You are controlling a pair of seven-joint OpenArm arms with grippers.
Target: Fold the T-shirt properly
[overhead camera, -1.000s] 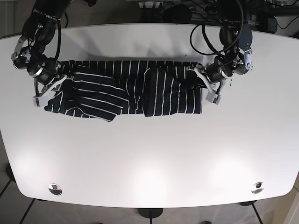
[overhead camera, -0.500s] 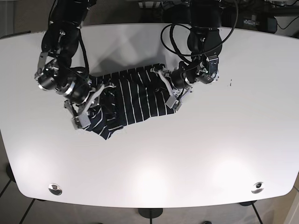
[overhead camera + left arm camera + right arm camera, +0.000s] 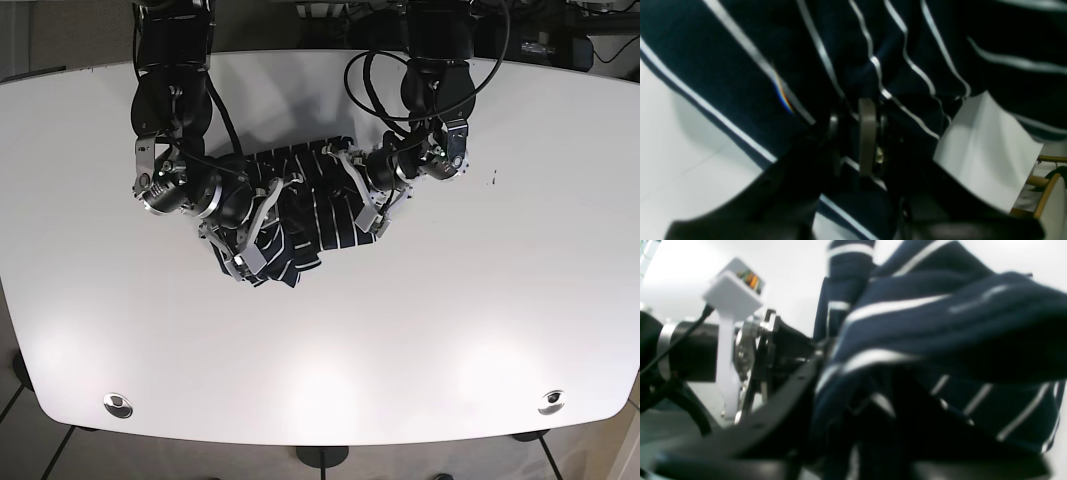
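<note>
The left pincer [image 3: 362, 205] clenches the bunched T-shirt [image 3: 300, 200] mid-table [image 3: 500, 330], the right pincer is opening; edges should align before release

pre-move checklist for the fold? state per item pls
1. Left gripper has cloth: ok, dark navy white-striped T-shirt lies beneath its fingers in the left wrist view.
2. Right gripper has cloth: cannot tell, right wrist view blurred, fabric bunched over it.
3. Shirt flat for folding: not ok, bunched between the two grippers.
4. Shirt fully on white table: ok.
5. Arm clearance: not ok, grippers close together over the shirt.
6. Landing area in front of shirt: ok, bare tabletop.
</note>
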